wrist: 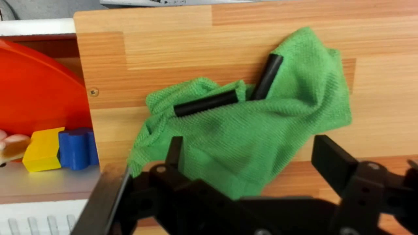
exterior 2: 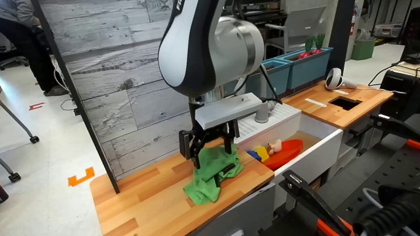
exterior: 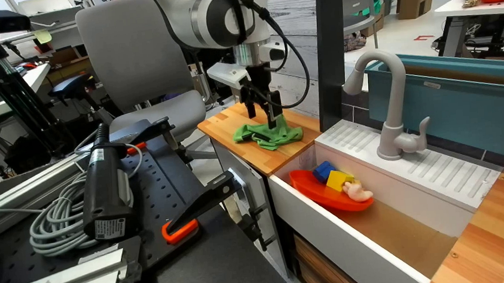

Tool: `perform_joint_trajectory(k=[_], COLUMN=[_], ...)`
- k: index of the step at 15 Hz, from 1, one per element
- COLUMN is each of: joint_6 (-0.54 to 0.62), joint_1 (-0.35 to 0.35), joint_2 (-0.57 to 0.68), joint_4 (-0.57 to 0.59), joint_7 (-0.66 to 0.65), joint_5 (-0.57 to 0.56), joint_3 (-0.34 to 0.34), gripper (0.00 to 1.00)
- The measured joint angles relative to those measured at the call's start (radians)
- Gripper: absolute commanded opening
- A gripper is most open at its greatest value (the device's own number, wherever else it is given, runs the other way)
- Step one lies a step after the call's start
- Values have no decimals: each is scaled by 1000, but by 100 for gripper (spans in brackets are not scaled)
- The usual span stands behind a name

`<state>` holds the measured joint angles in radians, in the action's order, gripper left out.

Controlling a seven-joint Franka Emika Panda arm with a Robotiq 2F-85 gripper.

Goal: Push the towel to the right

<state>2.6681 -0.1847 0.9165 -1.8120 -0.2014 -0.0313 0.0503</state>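
Green towel (wrist: 235, 130), crumpled on the wooden counter (wrist: 183, 49) beside the sink (exterior: 353, 252) (two short black sticks (wrist: 206, 103) lie among its folds). The gripper (exterior 2: 213, 158), jaws apart, points downward over the towel; contact cannot be told.

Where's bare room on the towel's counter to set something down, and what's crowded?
Widest bare patch: the counter between the green towel and the end away from the sink. A narrower strip separates towel and sink. Crowded: around the open gripper, where towel and black pieces lie; also the adjoining sink end, with red dish, yellow block and blue block.
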Motion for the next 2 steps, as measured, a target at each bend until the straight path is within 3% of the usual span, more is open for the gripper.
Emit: perform_joint_trajectory(k=[2], joint_6=[30], joint_1=[-5], joint_2=[-70], joint_4=[-69], joint_7=[1], joint_5=[0], joint_3=[7], gripper=[100])
